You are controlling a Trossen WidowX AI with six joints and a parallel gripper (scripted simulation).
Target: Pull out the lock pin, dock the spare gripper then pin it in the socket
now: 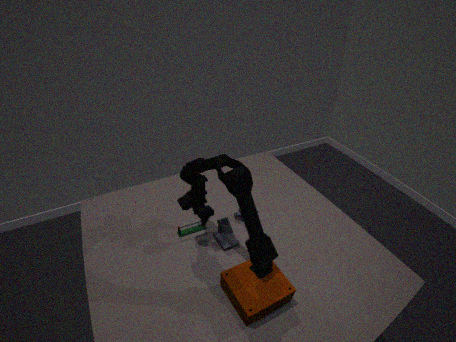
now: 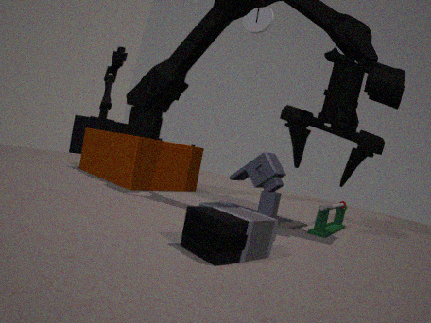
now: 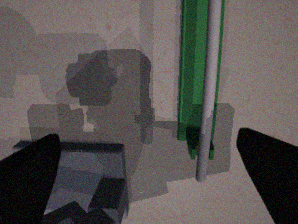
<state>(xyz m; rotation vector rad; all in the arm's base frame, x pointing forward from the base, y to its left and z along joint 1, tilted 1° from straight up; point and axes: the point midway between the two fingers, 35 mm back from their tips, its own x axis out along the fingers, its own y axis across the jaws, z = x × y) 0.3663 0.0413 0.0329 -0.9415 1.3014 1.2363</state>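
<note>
My gripper [image 1: 206, 218] [image 2: 321, 175] [image 3: 151, 139] is open and empty. It hangs a little above the green cradle [image 1: 191, 229] [image 2: 328, 223] [image 3: 192, 75]. The grey lock pin [image 2: 331, 206] [image 3: 210, 85], with a red end, lies along the top of the cradle, clear of my fingers. The grey mount [image 1: 226, 233] [image 2: 265, 176] [image 3: 90, 172] stands on its post beside the cradle, its tilted socket head holding nothing that I can see. The spare gripper [image 2: 227, 233], a black and grey block, lies on the mat in front of the mount in the exterior view.
The arm's orange base box [image 1: 257, 290] [image 2: 137, 162] stands behind the mount in the exterior view. A dark stand [image 2: 101, 118] with a thin mast stands behind the base. The pale mat [image 1: 325, 240] ends at dark floor on both sides.
</note>
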